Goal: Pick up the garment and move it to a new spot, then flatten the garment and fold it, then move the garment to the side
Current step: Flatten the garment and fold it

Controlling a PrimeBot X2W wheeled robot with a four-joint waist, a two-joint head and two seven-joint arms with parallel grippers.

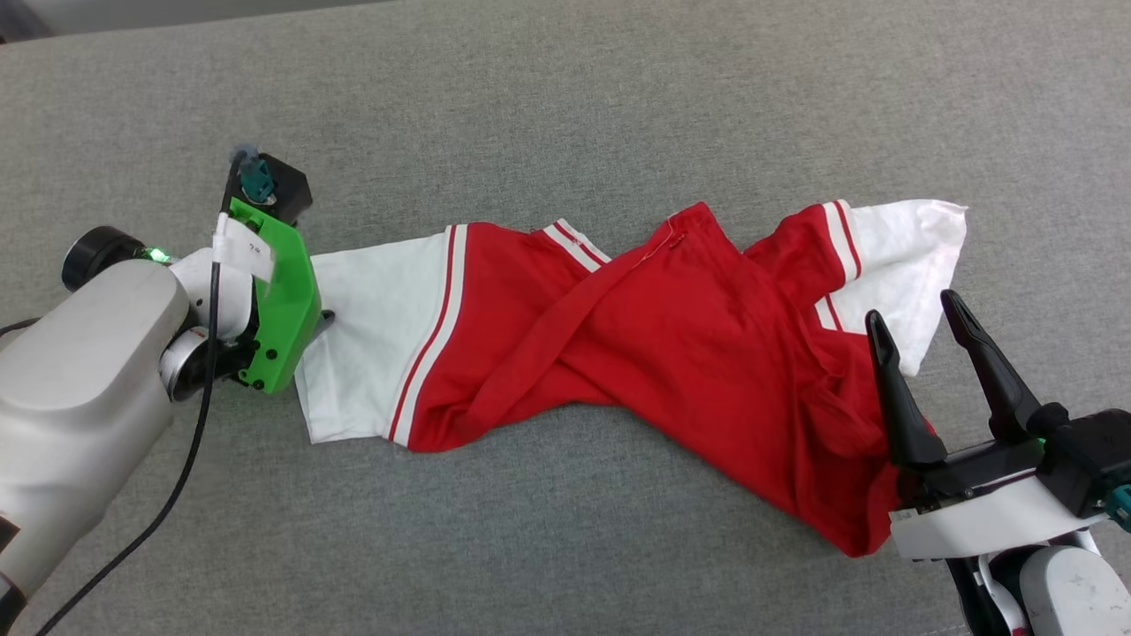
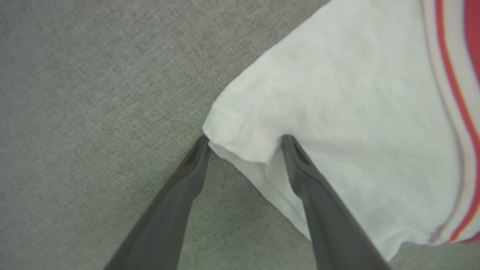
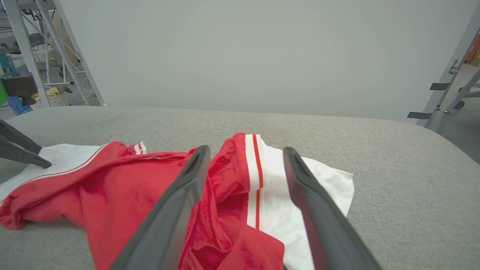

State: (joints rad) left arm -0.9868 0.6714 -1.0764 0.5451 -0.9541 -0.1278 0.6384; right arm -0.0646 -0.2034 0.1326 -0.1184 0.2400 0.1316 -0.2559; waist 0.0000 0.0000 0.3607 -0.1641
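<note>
The garment (image 1: 671, 353), red with white sleeves and red-and-white stripe trim, lies twisted and crumpled across the grey surface; no numerals show. My left gripper (image 2: 244, 140) is open and low at the outer corner of the left white sleeve (image 2: 337, 112). One fingertip rests on the grey cloth beside the hem and the other lies on the sleeve. In the head view its green wrist mount (image 1: 283, 300) covers the fingers. My right gripper (image 1: 913, 309) is open above the garment's right end, near the other white sleeve (image 1: 901, 256), holding nothing.
The grey padded table (image 1: 565, 106) stretches wide around the garment, with free room behind and in front. A black cable (image 1: 177, 477) hangs from my left arm. Metal frame legs (image 3: 22, 56) and another stand (image 3: 450, 75) rise beyond the table's far edge.
</note>
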